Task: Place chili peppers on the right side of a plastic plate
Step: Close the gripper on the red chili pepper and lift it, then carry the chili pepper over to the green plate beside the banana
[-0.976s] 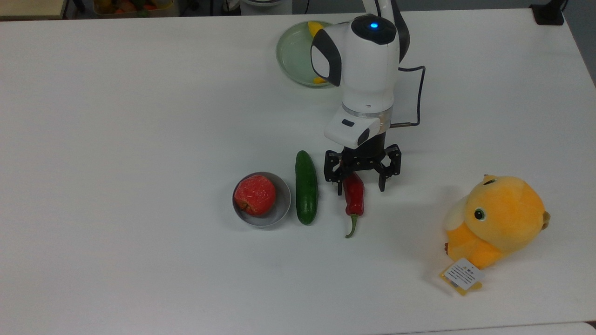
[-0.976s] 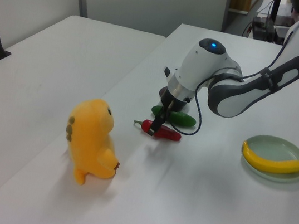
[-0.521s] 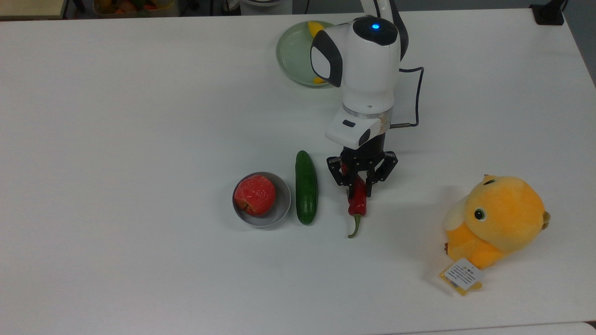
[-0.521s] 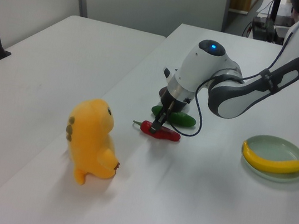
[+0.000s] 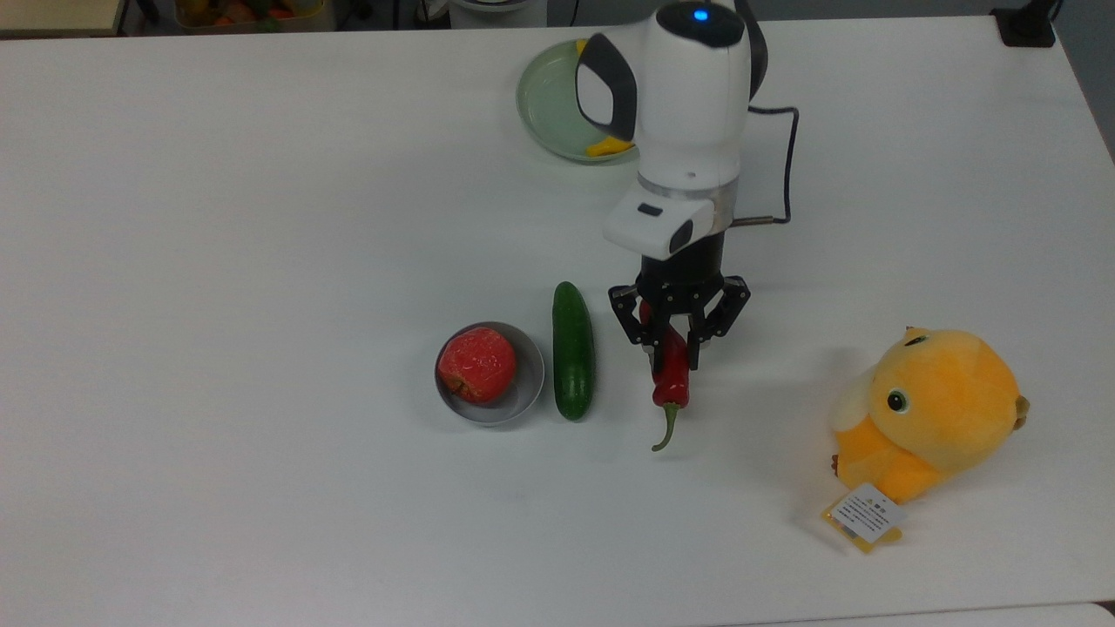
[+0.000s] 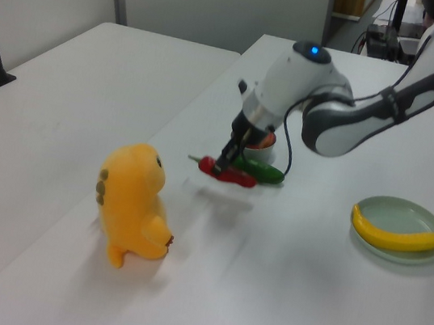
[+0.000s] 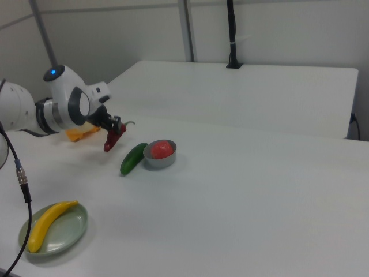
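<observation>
So the chili [image 5: 672, 366] is off the table [image 5: 261, 261] now; half a second ago it was still lying there. Arm's reaching out over the table with the wrist pointing down, pincer [image 5: 672, 341] clamped on the chili's thick end, tip hanging free beside the cucumber [image 5: 572, 349]. Plate [image 5: 544, 100] sits well apart, banana [image 6: 396, 236] on it.

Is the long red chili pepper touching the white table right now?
Apart. In the left view the long red chili pepper, shut in the hand, hangs above its shadow on the white table.
</observation>
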Tool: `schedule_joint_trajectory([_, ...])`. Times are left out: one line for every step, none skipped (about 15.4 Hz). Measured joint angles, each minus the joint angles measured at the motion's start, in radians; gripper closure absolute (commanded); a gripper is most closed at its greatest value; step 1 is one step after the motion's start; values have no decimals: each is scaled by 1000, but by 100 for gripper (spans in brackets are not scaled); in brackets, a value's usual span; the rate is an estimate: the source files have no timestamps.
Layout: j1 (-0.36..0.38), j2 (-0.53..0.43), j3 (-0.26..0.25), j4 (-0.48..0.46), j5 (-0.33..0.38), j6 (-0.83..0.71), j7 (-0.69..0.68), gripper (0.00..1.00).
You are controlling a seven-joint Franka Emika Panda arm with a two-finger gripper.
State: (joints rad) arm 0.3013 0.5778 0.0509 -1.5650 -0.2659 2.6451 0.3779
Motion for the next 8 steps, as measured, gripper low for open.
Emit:
schedule_joint_trajectory([-4, -20, -2, 1, 0, 0, 0, 98])
schedule_joint_trajectory([-13, -42, -3, -1, 0, 0, 0, 98])
schedule_joint_trajectory([-22, -65, -4, -7, 0, 0, 0, 98])
schedule_joint_trajectory([-34, -94, -4, -21, 0, -1, 0, 98])
schedule_joint_trajectory([-47, -130, -5, -45, 0, -6, 0, 98])
schedule_joint_trajectory([-57, -168, -6, -76, 0, -24, -4, 98])
schedule_joint_trajectory([-65, -210, -6, -112, -1, -60, -17, 98])
schedule_joint_trajectory([-73, -275, -6, -170, -1, -132, -53, 98])
